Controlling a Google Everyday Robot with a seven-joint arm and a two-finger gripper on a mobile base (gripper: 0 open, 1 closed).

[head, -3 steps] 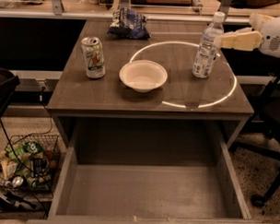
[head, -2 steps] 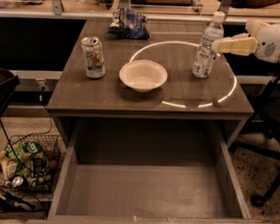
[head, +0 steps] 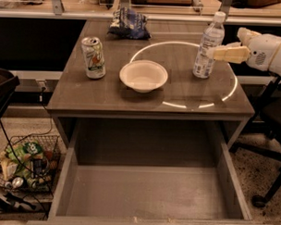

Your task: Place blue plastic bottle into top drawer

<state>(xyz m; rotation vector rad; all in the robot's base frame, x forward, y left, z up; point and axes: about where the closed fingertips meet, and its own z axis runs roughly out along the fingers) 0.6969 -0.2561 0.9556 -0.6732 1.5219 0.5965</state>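
Note:
The blue plastic bottle (head: 207, 47) is clear with a white cap and a pale label. It stands upright on the back right of the grey table (head: 108, 94). My gripper (head: 224, 43) reaches in from the right at the bottle's mid height. It is open, and the near tan finger (head: 230, 53) has its tip at the bottle's right side. The bottle stands on the table and is not lifted. The top drawer (head: 147, 193) is pulled out wide below the table's front edge, and its flat bottom is bare.
A white bowl (head: 143, 75) sits mid-table. A green-and-white soda can (head: 93, 57) stands at the left. A dark blue chip bag (head: 129, 23) lies at the back. A wire basket of litter (head: 25, 168) is on the floor at the left, and a chair base (head: 268, 156) is at the right.
My gripper has moved left toward the bottle, and its near finger now reaches the bottle's side. The bottle, can, bowl and drawer have not moved.

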